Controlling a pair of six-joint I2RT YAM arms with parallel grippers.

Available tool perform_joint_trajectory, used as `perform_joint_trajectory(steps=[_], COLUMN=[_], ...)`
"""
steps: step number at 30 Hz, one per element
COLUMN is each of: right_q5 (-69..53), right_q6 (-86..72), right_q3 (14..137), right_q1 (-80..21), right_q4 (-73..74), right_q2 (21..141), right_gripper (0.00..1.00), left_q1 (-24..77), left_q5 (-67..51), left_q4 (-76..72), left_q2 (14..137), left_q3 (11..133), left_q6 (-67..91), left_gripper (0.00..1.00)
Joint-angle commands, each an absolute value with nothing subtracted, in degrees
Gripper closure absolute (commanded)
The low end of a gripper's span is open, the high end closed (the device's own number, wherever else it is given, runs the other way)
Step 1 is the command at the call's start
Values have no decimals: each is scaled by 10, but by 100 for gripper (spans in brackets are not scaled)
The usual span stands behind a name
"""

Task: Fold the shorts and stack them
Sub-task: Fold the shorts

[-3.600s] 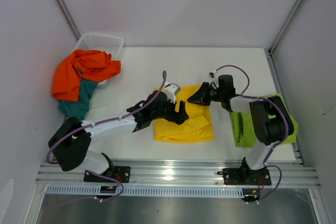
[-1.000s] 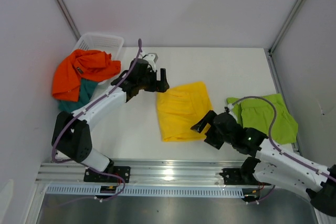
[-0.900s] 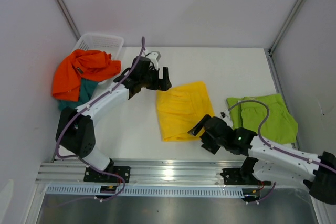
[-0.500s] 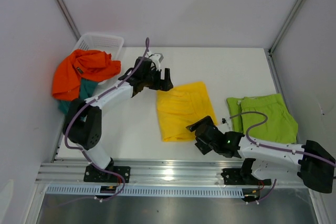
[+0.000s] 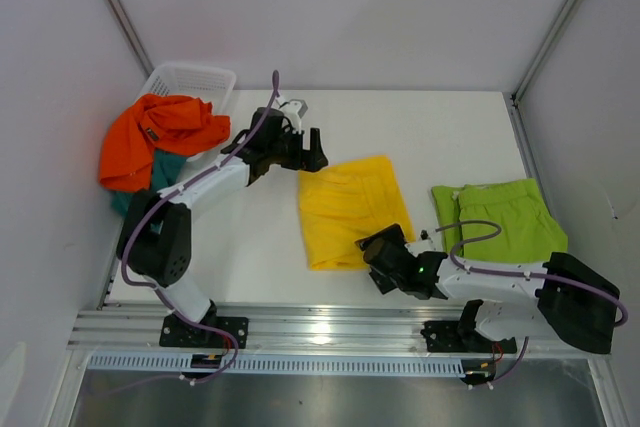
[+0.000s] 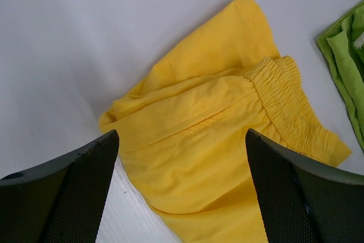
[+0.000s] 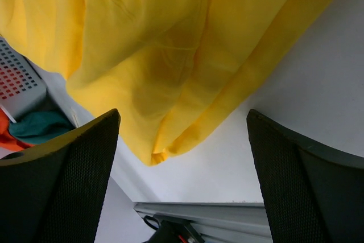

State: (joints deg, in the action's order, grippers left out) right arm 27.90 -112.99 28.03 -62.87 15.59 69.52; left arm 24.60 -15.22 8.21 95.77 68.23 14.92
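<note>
White was the colour of the flat surface [image 5: 440,137]. A white plastic mesh basket [image 5: 195,82] sat at its far left corner. Soft orange cloth shorts [image 5: 160,132] spilled over the near side of the basket, and dark teal cloth shorts [image 5: 150,187] poked out from under them by the left edge. Lime green cloth shorts [image 5: 500,222] lay flat near the right edge, well apart from the basket. The right arm stretched low along the near edge, just in front of the green pair.

The bright yellow cloth shorts [image 5: 350,209] lay flat in the middle of the surface, between the two piles. The black left gripper [image 5: 312,152] was at their far left corner, its two fingers spread wide apart and holding nothing. From its own camera, a corner of the yellow cloth showed between the fingers. The black right gripper [image 5: 372,262] was at the near right corner of the yellow shorts, also spread wide and holding nothing. Whether either gripper touched the cloth could not be told.
</note>
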Motion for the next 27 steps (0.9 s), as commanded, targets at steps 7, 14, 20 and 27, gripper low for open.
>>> perform_joint_trajectory(steps=[7, 14, 20, 27], right_q5=[322, 325, 332, 226], right_q6=[-1224, -1232, -1157, -752], right_q3=[271, 286, 301, 308], right_q1=[-613, -600, -589, -452], right_q4=[131, 142, 213, 284], right_q2=[759, 816, 772, 644], right_gripper=[14, 51, 100, 100], left_q1=[239, 239, 239, 239], left_q5=[-161, -167, -178, -190], left_q4=[68, 63, 67, 76], left_q2=[923, 917, 923, 934], left_q3=[683, 673, 677, 679], left_q6=[133, 134, 133, 127], left_gripper=[7, 7, 7, 7])
